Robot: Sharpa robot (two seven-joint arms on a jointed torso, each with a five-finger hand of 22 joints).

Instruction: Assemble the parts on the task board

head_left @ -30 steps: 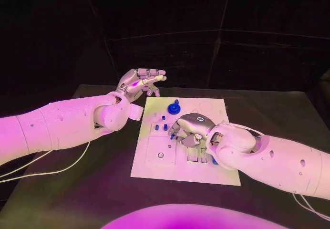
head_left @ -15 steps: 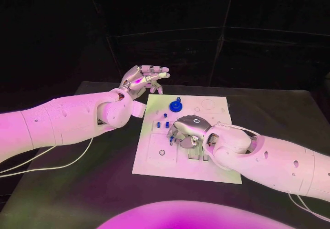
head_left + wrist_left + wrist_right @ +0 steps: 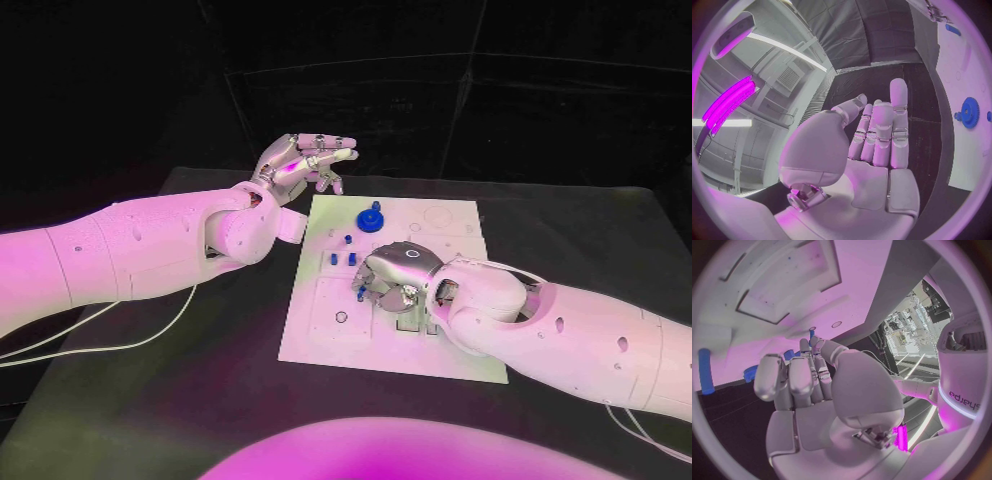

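Over the last second the left hand [image 3: 306, 160] is holding still just past the far left corner of the task board [image 3: 325, 335] — it is holding nothing, fingers extended and loosely apart, as the left wrist view [image 3: 873, 145] also shows. The right hand [image 3: 397, 275] is barely shifting; it is staying low over the middle of the board, fingers curled downward among the small blue parts. Whether it is actually pinching a piece is something I cannot tell: the fingertips are hidden beneath the palm from the head camera, and the right wrist view [image 3: 811, 385] shows fingers bent toward the board with blue pieces just beyond them.

This suggests the right hand is doing the fitting work while the left is staying out of the way.

On the board, a blue gear [image 3: 371, 219] is standing near the far edge, also visible from the left wrist [image 3: 969, 113]. A few small blue pegs [image 3: 343, 259] are sitting upright just left of the right hand — in sockets, it seems. Near the left edge, a ring-shaped outline [image 3: 340, 317] is lying unfilled.
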